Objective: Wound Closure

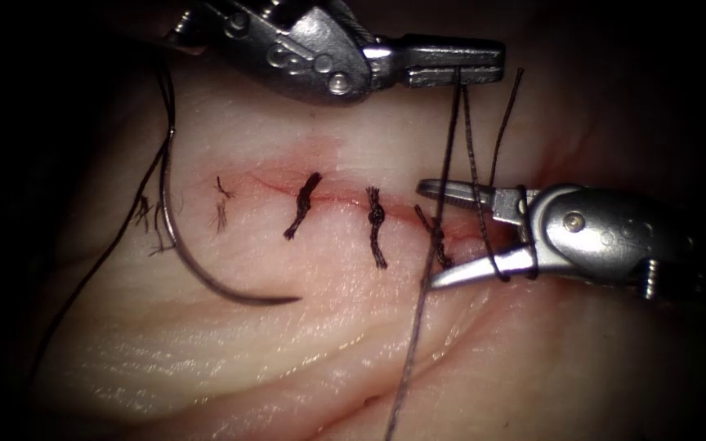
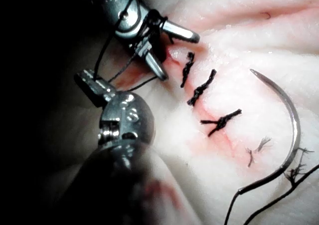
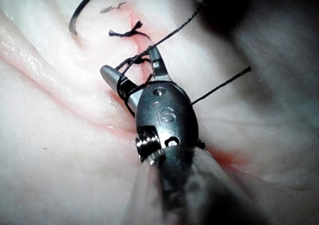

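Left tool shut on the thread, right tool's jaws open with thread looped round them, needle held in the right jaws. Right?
Not the needle. In the endoscope view the needle lies free on the tissue, left of the stitches. The left tool is shut on the thread; the right tool is open, thread looped round.

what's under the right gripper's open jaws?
Under the right gripper, open and wrapped with thread, lies the cut's right end with one stitch. The jaws cover part of that stitch. The left gripper holds the thread; the needle lies free at left.
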You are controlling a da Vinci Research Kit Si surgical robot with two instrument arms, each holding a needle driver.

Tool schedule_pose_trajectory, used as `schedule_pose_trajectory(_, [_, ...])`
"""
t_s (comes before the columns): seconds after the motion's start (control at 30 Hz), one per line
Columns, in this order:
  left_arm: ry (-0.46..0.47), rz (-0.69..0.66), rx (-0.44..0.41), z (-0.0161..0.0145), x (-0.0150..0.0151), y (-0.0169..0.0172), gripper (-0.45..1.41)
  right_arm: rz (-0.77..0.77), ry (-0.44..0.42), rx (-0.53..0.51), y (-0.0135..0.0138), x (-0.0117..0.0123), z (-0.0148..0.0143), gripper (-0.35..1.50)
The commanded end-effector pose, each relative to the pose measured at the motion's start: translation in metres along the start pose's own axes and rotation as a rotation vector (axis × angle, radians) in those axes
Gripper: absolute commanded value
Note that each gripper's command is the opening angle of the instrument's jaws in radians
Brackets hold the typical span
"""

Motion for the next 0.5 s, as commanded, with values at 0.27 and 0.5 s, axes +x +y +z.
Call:
schedule_pose_trajectory(0.27, [0.019, -0.021, 0.007, 0.0011, -0.0038, 0.0020, -0.45, 0.072, 0.116, 0.048, 0.0001, -0.0002, 0.0010, 0.94])
schedule_pose_trajectory(0.5, [0.043, -0.009, 0.009, 0.0008, -0.0044, 0.0037, -0.45, 0.142, 0.285, 0.056, 0.0003, 0.0002, 0.0005, 0.91])
